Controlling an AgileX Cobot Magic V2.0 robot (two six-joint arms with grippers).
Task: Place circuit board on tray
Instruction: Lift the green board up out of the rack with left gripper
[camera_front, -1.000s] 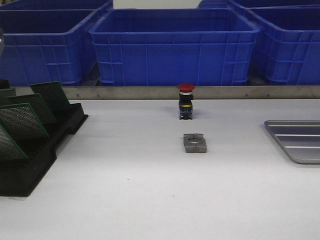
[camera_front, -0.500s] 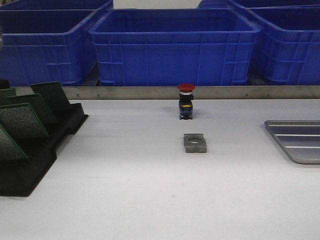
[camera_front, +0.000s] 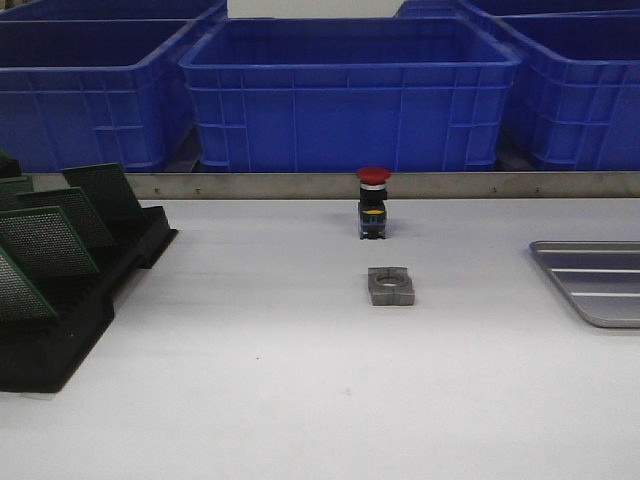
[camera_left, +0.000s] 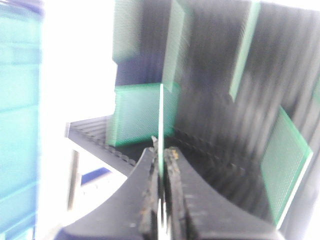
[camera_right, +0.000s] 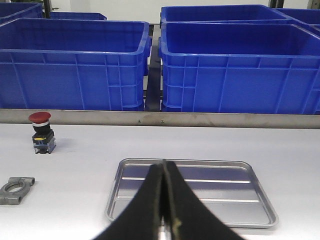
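Observation:
In the left wrist view my left gripper (camera_left: 161, 150) is shut on a green circuit board (camera_left: 161, 115), which shows edge-on as a thin line between the fingers. Behind it lies the black slotted rack (camera_left: 215, 150) with more green boards (camera_left: 287, 165); this view is blurred. In the front view the rack (camera_front: 60, 340) sits at the left with several boards (camera_front: 45, 240) leaning in it, and neither gripper shows there. The silver tray (camera_front: 600, 285) lies at the right edge. My right gripper (camera_right: 163, 164) is shut on nothing, short of the tray (camera_right: 210, 175).
A red-capped push button (camera_front: 372, 203) stands mid-table, with a grey metal clamp (camera_front: 390, 286) in front of it. Big blue crates (camera_front: 340, 90) line the back behind a metal rail (camera_front: 300, 185).
A pale object at the far left edge of the front view has gone out of sight. The rack and its boards have not moved.

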